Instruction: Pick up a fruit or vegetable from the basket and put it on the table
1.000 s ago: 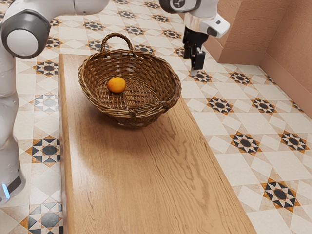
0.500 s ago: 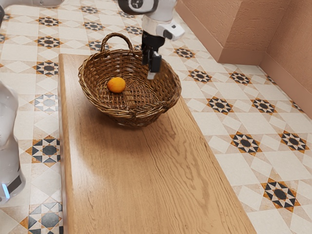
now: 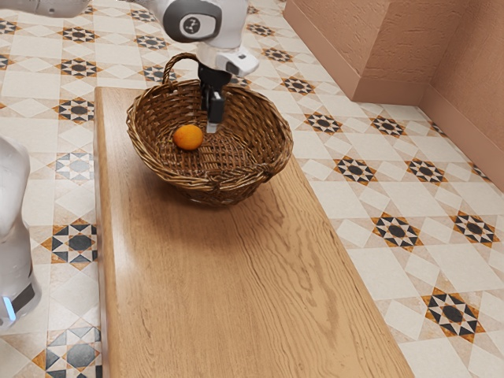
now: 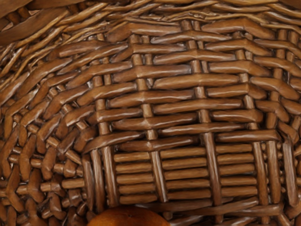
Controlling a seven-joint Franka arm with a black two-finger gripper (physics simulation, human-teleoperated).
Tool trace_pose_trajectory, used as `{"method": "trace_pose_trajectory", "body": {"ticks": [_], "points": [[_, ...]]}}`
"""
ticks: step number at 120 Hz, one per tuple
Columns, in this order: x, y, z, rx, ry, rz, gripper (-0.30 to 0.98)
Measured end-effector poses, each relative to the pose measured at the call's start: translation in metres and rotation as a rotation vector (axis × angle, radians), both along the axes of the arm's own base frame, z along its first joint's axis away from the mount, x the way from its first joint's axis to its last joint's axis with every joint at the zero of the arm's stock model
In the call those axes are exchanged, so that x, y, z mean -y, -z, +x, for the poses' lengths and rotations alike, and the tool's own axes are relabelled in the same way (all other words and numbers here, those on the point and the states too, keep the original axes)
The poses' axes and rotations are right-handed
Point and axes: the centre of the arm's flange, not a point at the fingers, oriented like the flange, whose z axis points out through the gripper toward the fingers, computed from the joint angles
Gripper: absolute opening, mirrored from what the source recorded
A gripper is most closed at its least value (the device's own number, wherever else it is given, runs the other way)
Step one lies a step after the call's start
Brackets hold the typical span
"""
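The table point(image 3: 197, 276) is warm brown wood with dark wavy grain, running from the upper left of the frame down past its bottom edge and widening as it goes. A pale sheen lies along its left side. On it, in the upper left of the frame, the brown woven basket point(image 3: 213, 184) stands upright near the far end, its arched handle point(image 3: 186, 57) at the back.

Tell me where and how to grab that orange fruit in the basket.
Grip the orange fruit across its widest part, coming down from above. It looks round, so opposite sides should hold well, and the basket walls it in all round but is open at the top.
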Motion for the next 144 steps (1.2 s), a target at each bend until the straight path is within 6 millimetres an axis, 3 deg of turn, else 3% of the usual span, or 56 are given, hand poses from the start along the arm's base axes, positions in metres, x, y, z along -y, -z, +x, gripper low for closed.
{"method": "trace_pose_trajectory", "body": {"ticks": [32, 120, 144], "points": [[-0.03, 0.033, -0.009, -0.008, 0.004, -0.018, 0.68], [-0.024, 0.046, -0.013, 0.013, 0.073, -0.077, 0.68], [-0.035, 0.052, -0.024, 0.002, 0.055, -0.091, 0.68]]}}
